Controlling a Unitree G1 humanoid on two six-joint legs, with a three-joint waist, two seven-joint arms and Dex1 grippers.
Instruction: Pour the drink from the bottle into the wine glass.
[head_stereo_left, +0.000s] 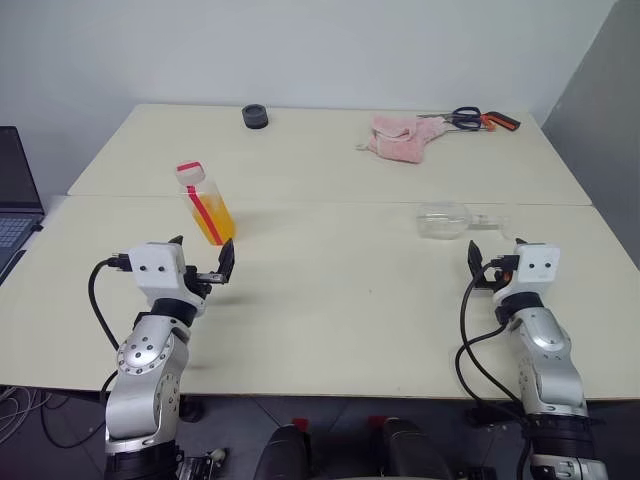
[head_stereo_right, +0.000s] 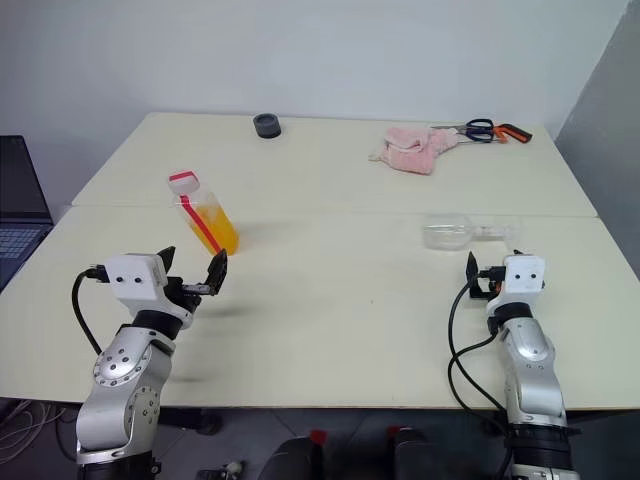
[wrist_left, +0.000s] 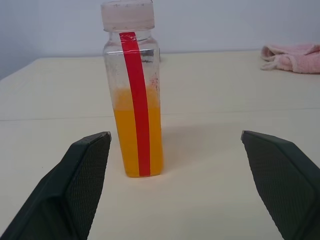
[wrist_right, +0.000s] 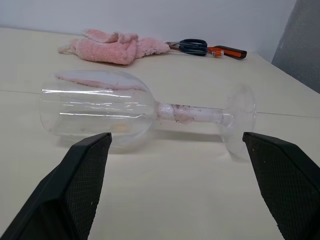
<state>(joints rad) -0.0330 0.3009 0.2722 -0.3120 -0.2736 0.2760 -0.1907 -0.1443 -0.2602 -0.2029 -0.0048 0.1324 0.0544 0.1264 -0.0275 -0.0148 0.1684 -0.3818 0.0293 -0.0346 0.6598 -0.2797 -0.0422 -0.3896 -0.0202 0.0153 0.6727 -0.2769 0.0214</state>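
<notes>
Bottle (head_stereo_left: 204, 205) with orange drink (wrist_left: 137, 132) stands on table (head_stereo_left: 340, 300) | wine glass (wrist_right: 135, 111) lies on its side | left gripper (head_stereo_left: 203, 265) wide apart, empty | right gripper (head_stereo_left: 485, 268) wide apart, empty

Your left tool (wrist_left: 175, 185): fingers (wrist_left: 85, 175) spread wide, nothing between them. Bottle (wrist_left: 134, 95) upright on surface (wrist_left: 210, 165) ahead, apart from both fingers, nearer one of them. Cap on, red strip facing you. Drink (wrist_left: 125, 135) fills roughly lower half. Pink cloth (wrist_left: 292, 56) well beyond bottle, toward surface's far edge.
</notes>
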